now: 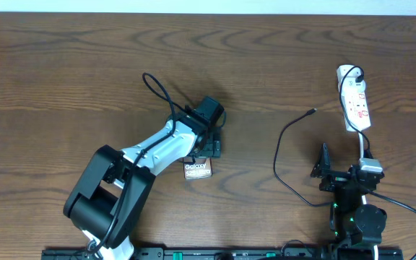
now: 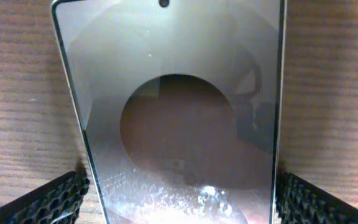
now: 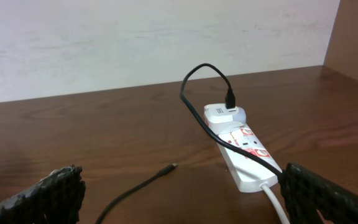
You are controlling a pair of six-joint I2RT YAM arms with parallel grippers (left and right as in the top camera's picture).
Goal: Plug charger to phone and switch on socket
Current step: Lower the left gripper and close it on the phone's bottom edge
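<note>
The phone [image 1: 197, 170] lies flat on the wooden table, with only its end with the "Galaxy" lettering showing from under my left wrist. In the left wrist view the phone [image 2: 179, 93] fills the frame. My left gripper [image 2: 179, 193] has one finger at each long edge, not shut on it [image 1: 204, 152]. The charger cable runs in a loop over the table, and its tip [image 1: 313, 111] lies free left of the socket [image 1: 354, 101]. My right gripper [image 3: 185, 199] is open and empty, just short of the tip [image 3: 173, 166] and the socket [image 3: 241, 149].
A white plug [image 3: 230, 99] sits in the socket's far end. The socket's white cord [image 1: 362, 144] runs back past my right arm [image 1: 356, 209]. A pale wall stands behind the table's far edge.
</note>
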